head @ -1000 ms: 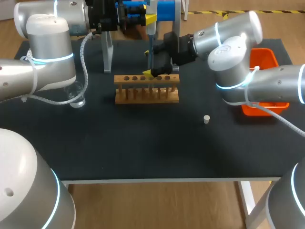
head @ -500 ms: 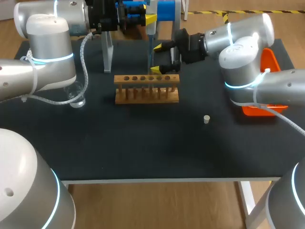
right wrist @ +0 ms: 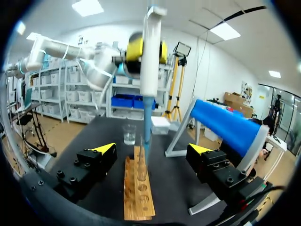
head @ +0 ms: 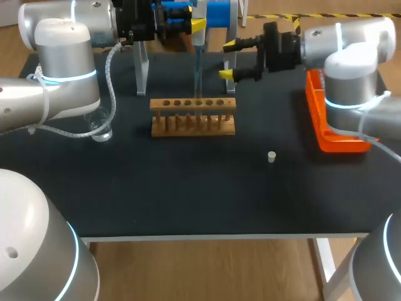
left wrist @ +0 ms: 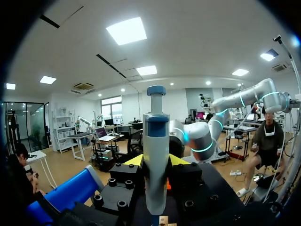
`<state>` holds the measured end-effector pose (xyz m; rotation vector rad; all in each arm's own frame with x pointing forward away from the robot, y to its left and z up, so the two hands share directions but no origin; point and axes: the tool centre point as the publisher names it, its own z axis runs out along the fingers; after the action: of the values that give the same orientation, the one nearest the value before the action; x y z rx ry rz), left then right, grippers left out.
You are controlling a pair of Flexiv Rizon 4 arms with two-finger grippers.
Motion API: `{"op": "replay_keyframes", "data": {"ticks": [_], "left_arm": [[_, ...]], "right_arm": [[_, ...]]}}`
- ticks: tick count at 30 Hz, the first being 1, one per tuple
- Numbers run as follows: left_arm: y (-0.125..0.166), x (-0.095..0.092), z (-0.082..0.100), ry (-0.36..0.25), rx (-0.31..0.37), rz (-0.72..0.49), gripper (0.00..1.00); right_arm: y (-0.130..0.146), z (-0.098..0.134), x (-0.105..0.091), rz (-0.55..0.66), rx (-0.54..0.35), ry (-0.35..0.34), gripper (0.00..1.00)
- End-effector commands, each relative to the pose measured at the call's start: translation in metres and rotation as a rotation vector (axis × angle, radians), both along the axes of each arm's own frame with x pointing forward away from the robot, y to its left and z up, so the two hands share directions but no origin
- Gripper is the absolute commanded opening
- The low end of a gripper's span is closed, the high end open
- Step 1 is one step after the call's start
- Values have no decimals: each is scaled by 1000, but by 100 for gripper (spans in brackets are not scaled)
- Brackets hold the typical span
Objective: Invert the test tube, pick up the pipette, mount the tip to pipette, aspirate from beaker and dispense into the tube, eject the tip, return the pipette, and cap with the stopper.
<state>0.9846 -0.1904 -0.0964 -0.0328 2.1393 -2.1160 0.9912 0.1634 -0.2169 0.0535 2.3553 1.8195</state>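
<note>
pipette over the rack, right fingers wide open

closest to me on the black table (head: 188, 200) is the small white stopper (head: 271, 157), sitting alone in front of the wooden rack (head: 193, 116) and off past its right end. the rack stands mid-table, a row of holes along its top. left of the rack, well apart, there's the clear beaker (head: 100, 128). right of the rack, also well apart, is the orange bin (head: 338, 141).

in the rack a clear test tube (right wrist: 142, 162) stands upright, and the pipette (left wrist: 156, 141) hangs straight above it, its thin blue tip (right wrist: 146, 136) running down into the tube's mouth.

my left gripper (left wrist: 156, 162) is up above the rack, clamped on the pipette's white body from both sides and holding it upright.

my right gripper (head: 228, 59) hovers behind the rack near its right end, apart from the pipette, fingers spread wide with nothing between them.

farthest back, behind the rack, stands the blue-topped stand (head: 141, 72).
</note>
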Motion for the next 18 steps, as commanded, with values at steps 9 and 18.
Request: {"op": "replay_keyframes", "data": {"ticks": [9, 18], "left_arm": [[0, 0, 0, -1, -2, -1, 0], [0, 0, 0, -1, -2, -1, 0]], "right_arm": [[-45, 82, -16, 2, 73, 23, 100], [-45, 124, -19, 25, 115, -11, 100]]}}
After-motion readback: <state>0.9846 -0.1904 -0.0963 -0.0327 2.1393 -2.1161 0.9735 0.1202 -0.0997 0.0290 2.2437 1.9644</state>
